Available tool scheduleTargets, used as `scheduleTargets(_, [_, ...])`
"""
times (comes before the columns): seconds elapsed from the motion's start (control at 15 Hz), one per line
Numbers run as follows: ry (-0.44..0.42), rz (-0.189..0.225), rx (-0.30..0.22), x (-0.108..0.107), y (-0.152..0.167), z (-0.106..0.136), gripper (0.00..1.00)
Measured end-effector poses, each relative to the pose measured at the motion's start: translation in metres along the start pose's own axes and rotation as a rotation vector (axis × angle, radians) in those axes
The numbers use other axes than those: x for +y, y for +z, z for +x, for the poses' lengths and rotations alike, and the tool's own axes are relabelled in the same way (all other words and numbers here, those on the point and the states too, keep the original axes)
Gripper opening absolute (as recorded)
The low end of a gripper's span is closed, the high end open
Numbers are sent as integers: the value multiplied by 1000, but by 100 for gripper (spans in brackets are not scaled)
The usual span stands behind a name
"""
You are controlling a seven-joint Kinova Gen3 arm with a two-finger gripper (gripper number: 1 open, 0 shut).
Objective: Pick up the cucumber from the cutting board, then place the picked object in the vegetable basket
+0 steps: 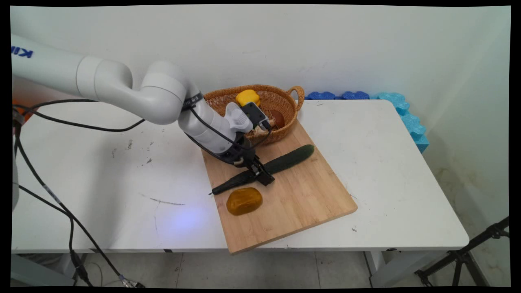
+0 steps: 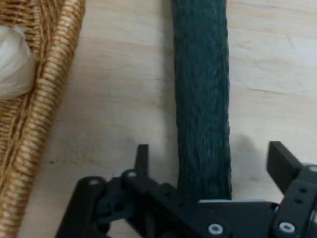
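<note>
- My gripper [image 1: 260, 173] is lowered over the middle of a long dark green cucumber [image 1: 281, 162] that lies aslant on a bamboo cutting board [image 1: 301, 203] on the white table [image 1: 386, 162].
- The gripper is spread wide: in the hand view one finger [image 2: 142, 157] stands to the left of the cucumber [image 2: 202, 99] and the other to its right, each with bare board showing between it and the skin; nothing is held.
- Step in hand, as I judge it: straddling the cucumber, ahead of any grasp.
- A next move, if a grasp is meant, would call for closing evenly across the cucumber's width; it sits nearer the left finger, so it may roll or shift as the pads meet it.
- A brown-yellow rounded item [image 1: 244, 201], perhaps a potato or a bread roll, lies on the board just beside the cucumber's near end, apart from the gripper.
- A wicker basket [image 1: 281, 101] stands on the board's far end; its woven rim [image 2: 44, 129] lies near the gripper's left side in the hand view.
- Hidden or unclear: my wrist covers much of the basket's inside; a yellow object [image 1: 247, 97] and a pale one [image 2: 12, 64] show only in part and I cannot name them.
- Whether the fingertips touch the board I cannot tell.
- Blue foam pieces [image 1: 403, 110] along the wall are cut off by the table edge.
</note>
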Motion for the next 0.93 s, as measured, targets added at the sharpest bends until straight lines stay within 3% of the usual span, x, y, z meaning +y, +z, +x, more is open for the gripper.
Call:
scheduleTargets(0.07, [0, -1, 0, 1, 3, -1, 0])
scheduleTargets(0.53, [11, -20, 8, -1, 10, -4, 0])
scheduleTargets(0.93, [44, -49, 57, 3, -26, 12, 0])
